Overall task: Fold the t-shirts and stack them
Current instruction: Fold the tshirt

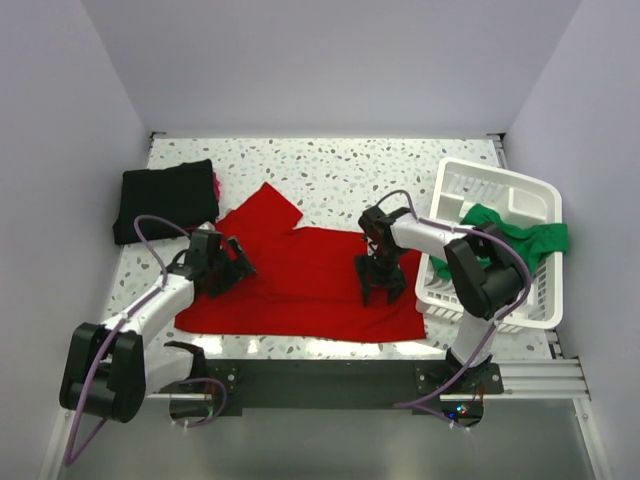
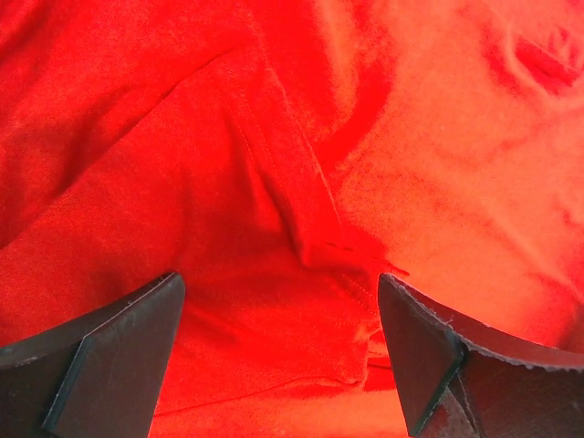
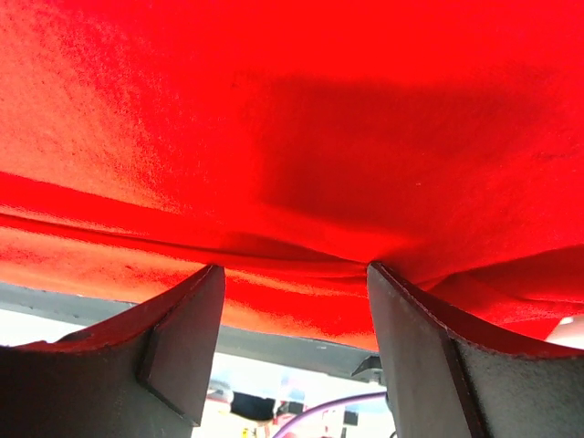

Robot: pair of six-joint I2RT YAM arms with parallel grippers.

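Observation:
The red t-shirt (image 1: 300, 280) lies spread on the speckled table, one sleeve pointing to the back left. My left gripper (image 1: 228, 270) is open and low over its left part. In the left wrist view the gripper (image 2: 278, 285) has a seam and a fold of the red t-shirt (image 2: 274, 164) between its wide-apart fingers. My right gripper (image 1: 380, 287) is open over the shirt's right part. In the right wrist view the gripper (image 3: 294, 272) touches the red t-shirt (image 3: 301, 137). The black t-shirt (image 1: 165, 200) lies folded at the back left. The green t-shirt (image 1: 515, 237) hangs in the basket.
The white slatted basket (image 1: 500, 190) stands at the right, close to my right arm. A bit of pink cloth (image 1: 216, 186) shows beside the black t-shirt. White walls close the table at the back and sides. A black rail (image 1: 320, 375) runs along the near edge.

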